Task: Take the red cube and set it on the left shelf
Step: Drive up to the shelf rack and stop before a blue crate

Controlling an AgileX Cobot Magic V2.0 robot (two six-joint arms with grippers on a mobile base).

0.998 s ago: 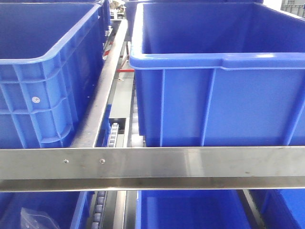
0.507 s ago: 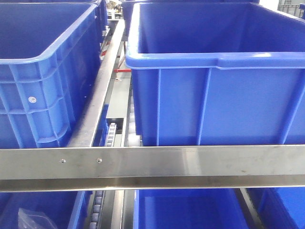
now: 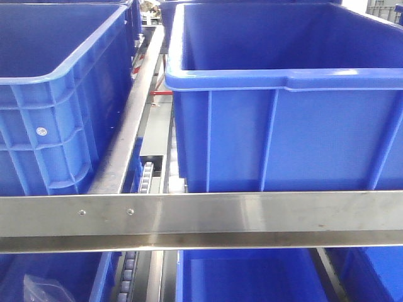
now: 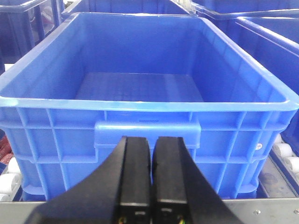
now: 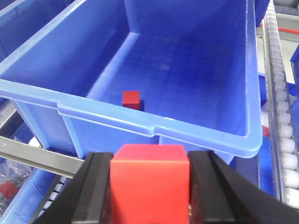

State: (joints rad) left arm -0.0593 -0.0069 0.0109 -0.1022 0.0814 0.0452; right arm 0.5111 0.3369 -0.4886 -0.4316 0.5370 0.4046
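Observation:
In the right wrist view my right gripper (image 5: 150, 161) is shut on a red cube (image 5: 150, 184), held in front of and below the near rim of a blue bin (image 5: 154, 126). A second, darker red cube (image 5: 131, 99) lies on that bin's floor near the front wall. In the left wrist view my left gripper (image 4: 152, 142) is shut and empty, its two black fingers (image 4: 135, 172) together, facing the front wall of another empty blue bin (image 4: 145, 105). Neither gripper shows in the front view.
The front view shows two blue bins, left (image 3: 56, 75) and right (image 3: 283, 82), on a shelf behind a steel rail (image 3: 201, 217), with a steel divider (image 3: 129, 119) and roller track (image 3: 146, 179) between them. Lower bins (image 3: 252, 277) sit beneath. Rollers (image 5: 280, 93) run right of the bin.
The front view has shifted slightly: the bins sit a little further left in the frame than a second ago. Nothing else has changed.

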